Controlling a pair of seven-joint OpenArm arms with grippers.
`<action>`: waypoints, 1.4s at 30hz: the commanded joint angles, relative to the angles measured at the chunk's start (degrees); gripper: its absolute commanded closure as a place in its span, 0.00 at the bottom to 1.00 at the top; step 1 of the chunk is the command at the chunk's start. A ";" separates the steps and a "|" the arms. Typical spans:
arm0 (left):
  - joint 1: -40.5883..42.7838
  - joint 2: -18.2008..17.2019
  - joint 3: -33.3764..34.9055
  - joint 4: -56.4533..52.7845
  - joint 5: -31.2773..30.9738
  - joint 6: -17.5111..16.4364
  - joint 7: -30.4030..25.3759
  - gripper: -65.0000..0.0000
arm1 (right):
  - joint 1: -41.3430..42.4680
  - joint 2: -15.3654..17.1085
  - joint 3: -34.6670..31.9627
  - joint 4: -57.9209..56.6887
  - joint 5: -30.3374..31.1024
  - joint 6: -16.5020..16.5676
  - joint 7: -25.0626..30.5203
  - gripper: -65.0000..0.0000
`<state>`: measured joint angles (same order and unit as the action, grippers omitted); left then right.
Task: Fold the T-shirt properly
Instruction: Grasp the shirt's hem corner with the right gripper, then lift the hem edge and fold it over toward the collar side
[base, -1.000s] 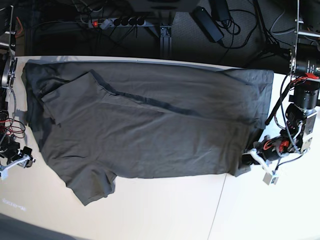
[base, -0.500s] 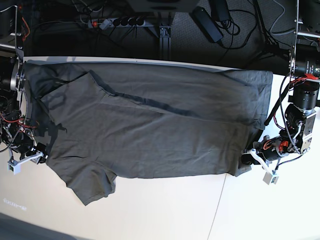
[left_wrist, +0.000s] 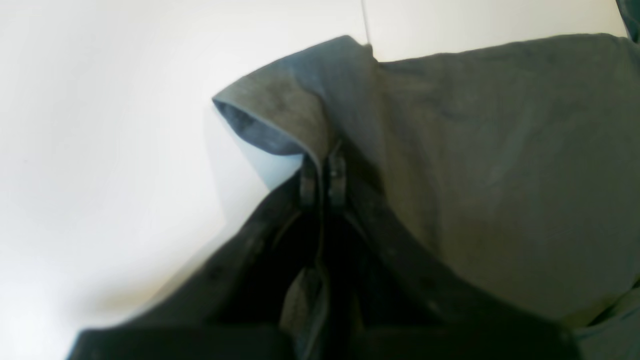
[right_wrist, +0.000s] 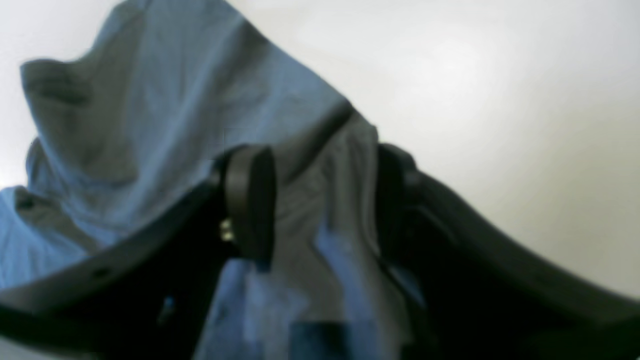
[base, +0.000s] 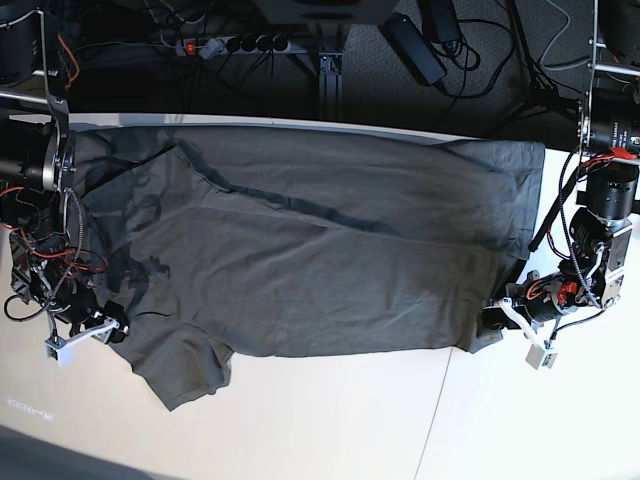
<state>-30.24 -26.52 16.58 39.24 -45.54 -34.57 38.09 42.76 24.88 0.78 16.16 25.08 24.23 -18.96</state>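
Observation:
The dark grey-olive T-shirt (base: 300, 250) lies spread sideways across the white table (base: 330, 420), partly folded over itself, with one sleeve (base: 185, 370) pointing to the front. My left gripper (base: 497, 318) is at the shirt's front right corner. In the left wrist view it (left_wrist: 322, 172) is shut on a raised fold of the shirt (left_wrist: 500, 150). My right gripper (base: 112, 325) is at the shirt's left edge, beside the sleeve. In the right wrist view it (right_wrist: 320, 200) is open, its fingers (right_wrist: 250, 200) standing apart on either side of bunched cloth (right_wrist: 150, 125). The collar is not visible.
A seam (base: 435, 420) runs through the table top at the front right. Behind the table's back edge are a power strip (base: 230, 44), cables and a metal frame. Both arms' bases and wiring stand at the left and right table ends.
My right arm has moved along the shirt's left edge toward the front and right, onto the cloth by the sleeve. The left arm and its corner have stayed put.

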 joint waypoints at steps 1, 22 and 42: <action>-1.01 -0.90 0.02 0.42 1.25 -0.66 1.57 1.00 | 0.52 0.22 0.00 0.07 -1.79 3.21 -3.56 0.63; -1.09 -7.32 0.02 0.52 -20.26 -5.43 9.53 1.00 | 0.17 4.22 0.00 18.16 -1.11 4.35 -14.38 1.00; 13.11 -14.45 0.02 31.58 -36.00 -5.43 25.97 1.00 | -0.72 16.98 0.02 24.00 20.87 8.24 -31.17 1.00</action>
<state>-15.44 -39.94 17.19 70.11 -80.25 -38.83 64.77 40.58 40.38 0.36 39.20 45.28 27.09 -51.24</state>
